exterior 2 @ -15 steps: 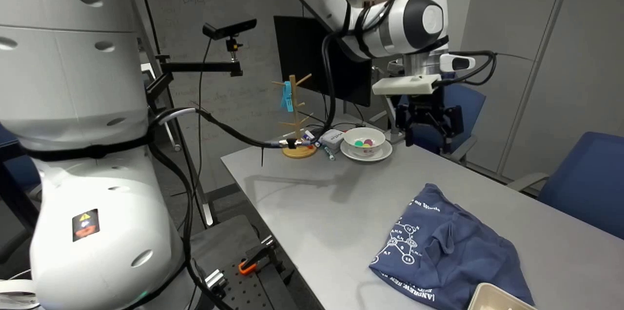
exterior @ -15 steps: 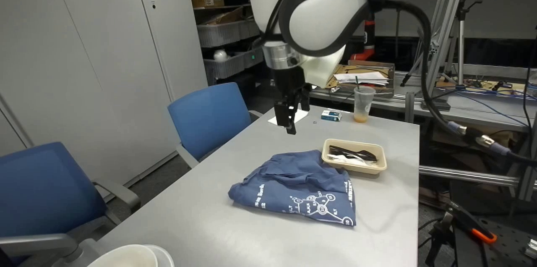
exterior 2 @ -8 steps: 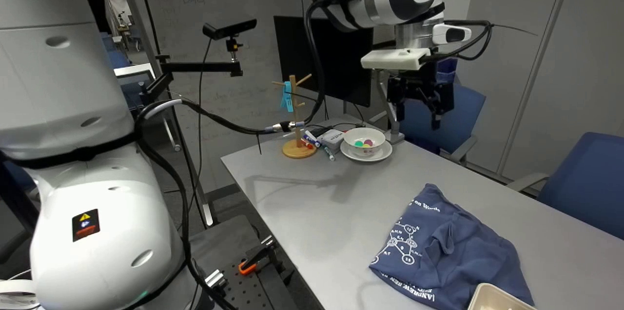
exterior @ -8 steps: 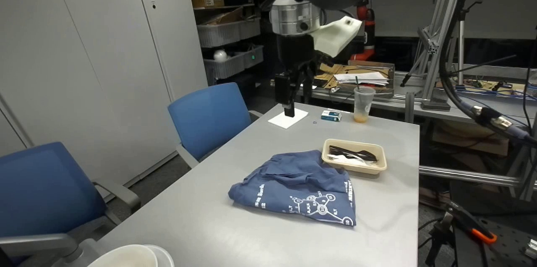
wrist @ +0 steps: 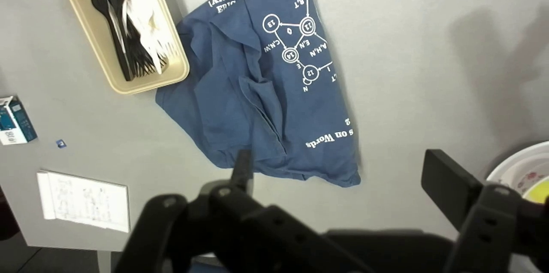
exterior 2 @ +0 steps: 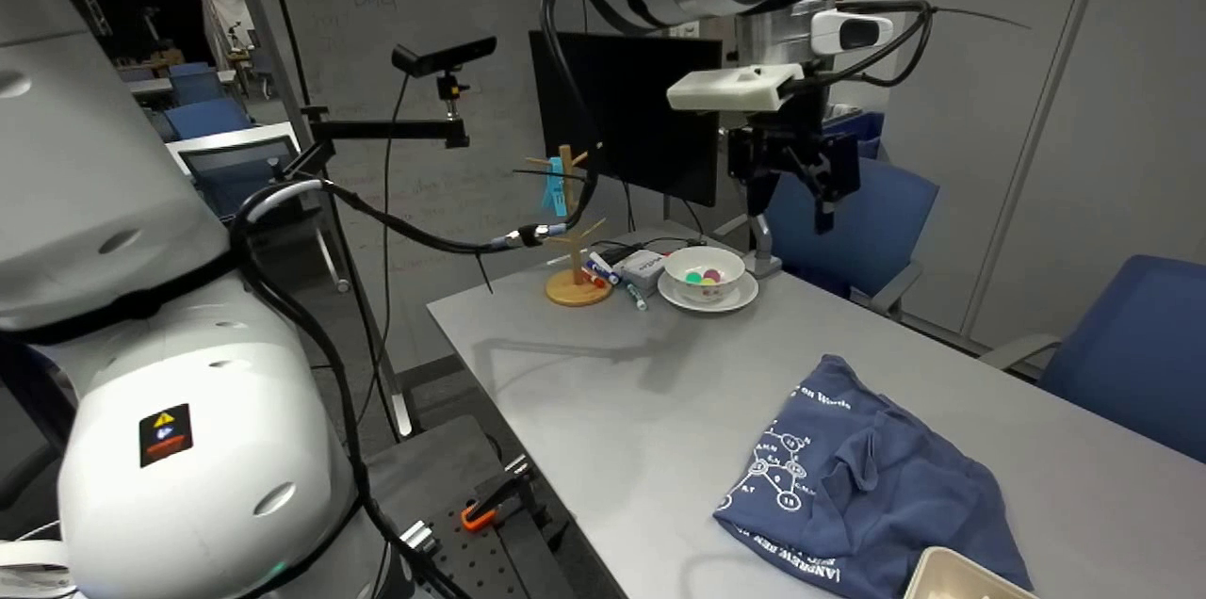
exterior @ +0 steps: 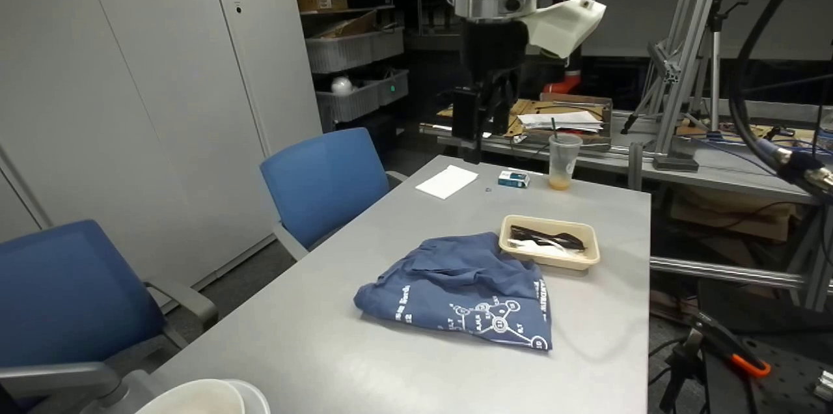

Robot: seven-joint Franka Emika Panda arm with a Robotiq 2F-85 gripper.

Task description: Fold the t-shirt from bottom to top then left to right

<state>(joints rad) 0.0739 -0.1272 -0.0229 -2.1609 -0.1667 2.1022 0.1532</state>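
Hovering above the worktop (exterior 2: 622, 448), your end effector (wrist: 341, 159) points down with its jaws spread wide. You have the blue t-shirt (wrist: 266, 88) well below it and off to one side, lying rumpled and creased; the cutlery tray (exterior: 550, 260), also beneath the level of your end effector, touches the shirt's edge.
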